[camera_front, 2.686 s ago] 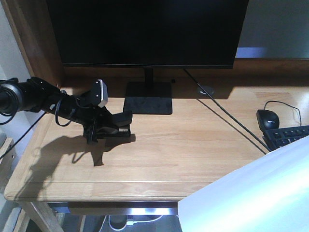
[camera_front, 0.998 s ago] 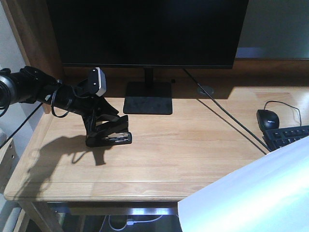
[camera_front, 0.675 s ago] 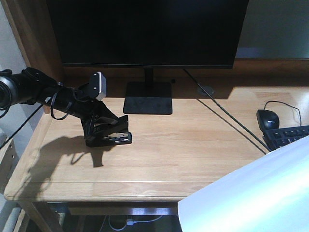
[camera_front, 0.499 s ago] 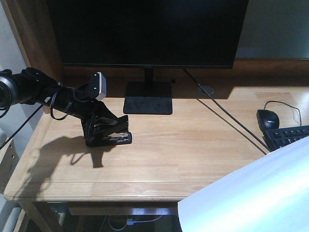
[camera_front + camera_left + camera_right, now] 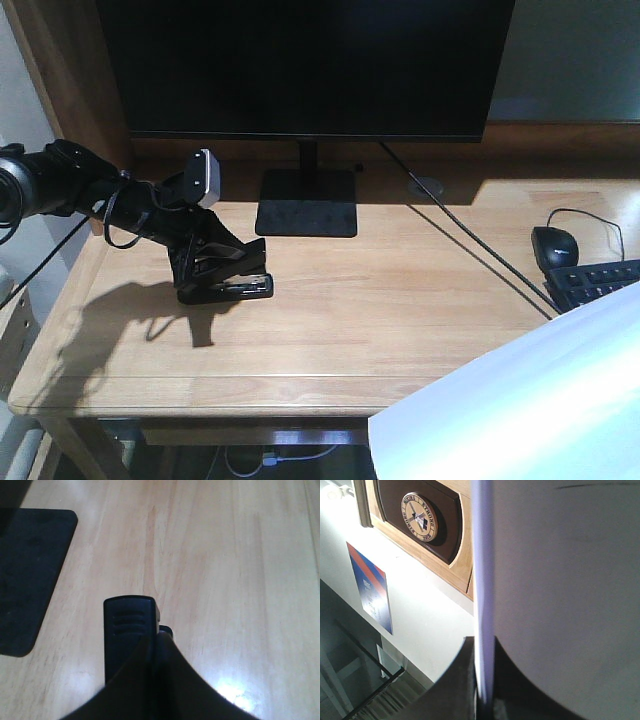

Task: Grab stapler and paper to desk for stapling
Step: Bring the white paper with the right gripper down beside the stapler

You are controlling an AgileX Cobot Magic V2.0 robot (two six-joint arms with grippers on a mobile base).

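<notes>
Between the left jaws, the stapler (image 5: 126, 637) is pinched and rests on the surface (image 5: 400, 300), while the right jaws pinch the paper (image 5: 520, 400) by its edge, so it could bend and slip out.

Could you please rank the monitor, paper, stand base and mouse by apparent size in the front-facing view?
1. monitor
2. paper, inflated by nearness to the camera and cut off by the frame
3. stand base
4. mouse

The desk (image 5: 400, 310) was pale grained wood, smooth, faintly glossy; the stapler (image 5: 125, 625) matt black plastic, ribbed at one end; the paper (image 5: 530, 410) smooth white.
</notes>
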